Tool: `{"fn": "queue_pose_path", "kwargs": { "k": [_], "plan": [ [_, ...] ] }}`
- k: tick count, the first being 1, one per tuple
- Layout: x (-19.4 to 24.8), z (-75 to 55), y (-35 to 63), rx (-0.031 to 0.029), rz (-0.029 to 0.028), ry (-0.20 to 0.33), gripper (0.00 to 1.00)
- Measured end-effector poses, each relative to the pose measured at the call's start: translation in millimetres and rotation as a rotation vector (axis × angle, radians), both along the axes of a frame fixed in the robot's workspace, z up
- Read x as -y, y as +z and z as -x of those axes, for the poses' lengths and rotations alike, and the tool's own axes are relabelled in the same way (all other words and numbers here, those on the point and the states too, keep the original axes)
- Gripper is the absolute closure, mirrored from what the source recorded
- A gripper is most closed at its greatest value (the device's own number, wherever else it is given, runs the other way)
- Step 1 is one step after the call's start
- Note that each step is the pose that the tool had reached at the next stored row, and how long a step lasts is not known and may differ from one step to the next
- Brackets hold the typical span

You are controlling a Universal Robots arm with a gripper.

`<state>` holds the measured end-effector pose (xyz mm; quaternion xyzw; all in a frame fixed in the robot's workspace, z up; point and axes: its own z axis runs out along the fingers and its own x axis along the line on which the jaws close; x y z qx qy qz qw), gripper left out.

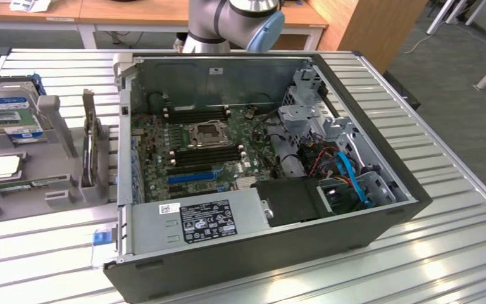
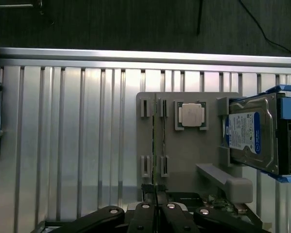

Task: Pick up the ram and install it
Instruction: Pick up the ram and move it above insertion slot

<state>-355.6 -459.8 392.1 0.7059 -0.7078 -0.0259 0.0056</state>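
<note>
The ram (image 2: 158,141) is a slim green stick held in my gripper above a grey holder (image 2: 184,165); it also shows in the exterior view as the ram (image 1: 30,184), above that holder (image 1: 57,196) on the exterior view's left. My gripper (image 2: 156,193) hangs well above the holder, with its dark fingers closed on the stick. The open computer case (image 1: 353,221) shows the motherboard's black memory slots (image 1: 205,155).
On the holder a square silver processor (image 2: 191,115) lies beside another ram stick and a blue-labelled hard drive (image 2: 249,136) stands in a bracket. A card (image 1: 91,142) stands upright between holder and case. The arm's base (image 1: 226,25) rises behind the case. The ribbed metal table (image 2: 62,145) ends at a rail.
</note>
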Motion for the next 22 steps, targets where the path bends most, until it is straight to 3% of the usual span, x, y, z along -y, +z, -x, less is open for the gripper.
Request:
{"fn": "queue_pose_path", "kwargs": {
  "k": [10,22],
  "plan": [
    [0.0,-2.5,0.2,-0.0002,0.0001,0.0,0.89],
    [0.0,-22.8,0.2,-0.0002,0.0001,0.0,0.89]
  ]
}}
